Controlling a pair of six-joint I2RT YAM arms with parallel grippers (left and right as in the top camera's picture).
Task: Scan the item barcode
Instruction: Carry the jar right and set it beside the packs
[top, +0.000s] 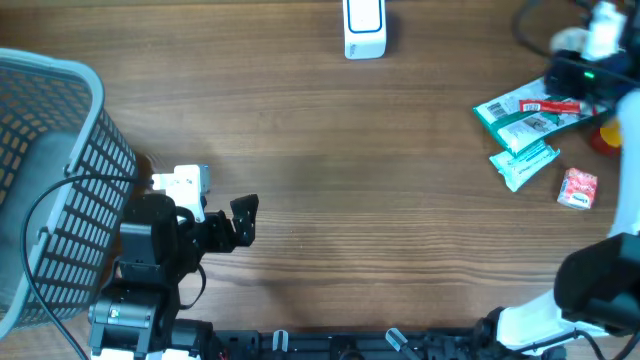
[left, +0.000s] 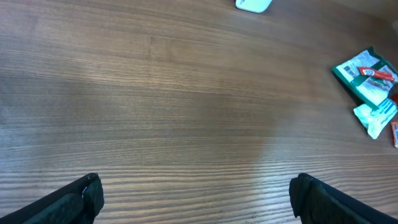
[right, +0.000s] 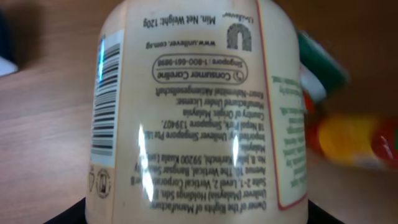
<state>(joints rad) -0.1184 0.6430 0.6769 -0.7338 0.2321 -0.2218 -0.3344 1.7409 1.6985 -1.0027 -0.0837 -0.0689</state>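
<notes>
A cream plastic jar (right: 199, 106) with upside-down print fills the right wrist view. Its barcode (right: 107, 102) runs down its left side. My right gripper (right: 193, 215) is shut on the jar, with dark fingers showing at both bottom corners. Overhead, that gripper (top: 590, 62) hovers blurred at the far right back edge, above the packets. The white scanner (top: 364, 28) stands at the back middle of the table. My left gripper (top: 246, 220) rests near the front left, wide open and holding nothing (left: 196, 186).
A grey mesh basket (top: 50, 150) stands at the left edge beside the left arm. Green packets (top: 525, 115) (top: 523, 165), a small red-and-white packet (top: 578, 188) and a red object (top: 607, 135) lie at the right. Bare wood lies between.
</notes>
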